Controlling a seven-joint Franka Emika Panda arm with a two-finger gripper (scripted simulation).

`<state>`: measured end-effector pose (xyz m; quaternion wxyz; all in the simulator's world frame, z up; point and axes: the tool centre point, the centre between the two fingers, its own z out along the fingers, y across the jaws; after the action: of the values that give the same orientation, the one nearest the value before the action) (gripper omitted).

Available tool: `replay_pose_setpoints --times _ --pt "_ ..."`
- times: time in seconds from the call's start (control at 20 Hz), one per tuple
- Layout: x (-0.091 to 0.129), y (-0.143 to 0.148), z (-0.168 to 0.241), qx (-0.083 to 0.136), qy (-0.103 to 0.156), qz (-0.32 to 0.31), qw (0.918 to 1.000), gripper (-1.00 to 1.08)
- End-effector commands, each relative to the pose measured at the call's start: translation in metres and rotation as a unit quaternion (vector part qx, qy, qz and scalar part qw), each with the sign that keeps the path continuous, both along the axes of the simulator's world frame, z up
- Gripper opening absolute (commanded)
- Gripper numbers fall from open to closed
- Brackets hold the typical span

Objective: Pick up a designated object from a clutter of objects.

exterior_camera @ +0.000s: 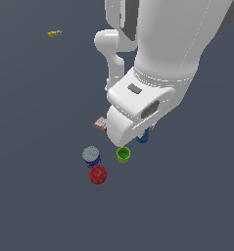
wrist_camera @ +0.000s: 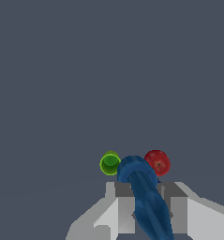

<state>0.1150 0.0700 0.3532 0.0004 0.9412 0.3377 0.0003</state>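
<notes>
Gripping the deep-blue object (wrist_camera: 148,201), my gripper (wrist_camera: 148,208) has both fingers (wrist_camera: 125,206) closed against it. It is already held well above the green cup (exterior_camera: 123,155), so I judge a straight lift avoids knocking that cup

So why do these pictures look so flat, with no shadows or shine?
Exterior view: even light, no cast shadow under the green cup or red object; the arm hides most of the blue thing. Wrist view: blue thing between the fingers, sharp, edges jagged, no glare.
</notes>
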Motion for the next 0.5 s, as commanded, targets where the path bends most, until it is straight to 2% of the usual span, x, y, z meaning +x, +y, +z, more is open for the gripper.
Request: replay_pose_setpoints --times 0.0,0.45 --pt "0.005 0.009 0.012 0.0 0.0 0.0 1.0 -1.0" --pt "0.017 0.026 0.036 0.0 0.0 0.0 1.0 -1.0"
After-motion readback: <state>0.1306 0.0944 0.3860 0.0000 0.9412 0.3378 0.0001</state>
